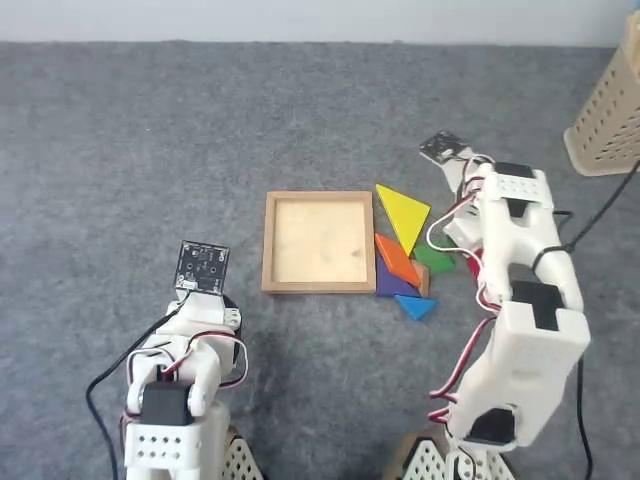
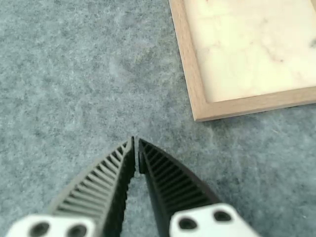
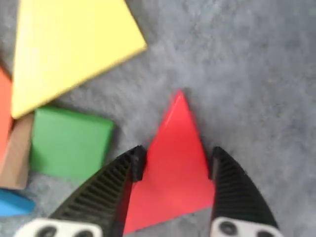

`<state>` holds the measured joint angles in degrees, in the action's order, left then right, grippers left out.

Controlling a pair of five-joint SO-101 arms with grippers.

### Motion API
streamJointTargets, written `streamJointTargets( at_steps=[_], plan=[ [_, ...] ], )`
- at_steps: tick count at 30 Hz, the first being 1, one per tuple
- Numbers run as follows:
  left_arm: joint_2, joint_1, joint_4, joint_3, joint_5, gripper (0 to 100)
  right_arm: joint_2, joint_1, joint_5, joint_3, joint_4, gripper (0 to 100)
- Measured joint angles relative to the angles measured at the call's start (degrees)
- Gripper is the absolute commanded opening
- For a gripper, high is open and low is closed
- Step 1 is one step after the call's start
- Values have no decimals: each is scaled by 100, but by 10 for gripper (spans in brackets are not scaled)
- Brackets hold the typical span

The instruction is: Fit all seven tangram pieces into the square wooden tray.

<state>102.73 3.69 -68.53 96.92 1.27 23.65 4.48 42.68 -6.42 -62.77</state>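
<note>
Evidently the first pick was in hand: the red triangle lay flat, centre-right in the high view, right of the empty tray, straddled by the right tool, fingers spread; closing was due next. The left tool sat pinched, empty.

Seven tangram pieces, one tray, one basket.

The left arm, lower left of the high view, and the right arm, at its right side, are white plastic shells with black motor blocks. Red, white and black wires loop along them. Each carries a dark square circuit board. The left claw and right claw have black ribbed fingers on white screw-holed mounts.
</note>
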Motion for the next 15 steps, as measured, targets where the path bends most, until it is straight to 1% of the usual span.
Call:
streamJointTargets(
  at_steps=[10, 15],
  plan=[
    [0, 0, 0, 0, 0, 11, -484, 545, -976, -26, -756, 148],
    [0, 0, 0, 0, 0, 11, -844, 993, -1029, -26, -1011, 148]
  ],
)
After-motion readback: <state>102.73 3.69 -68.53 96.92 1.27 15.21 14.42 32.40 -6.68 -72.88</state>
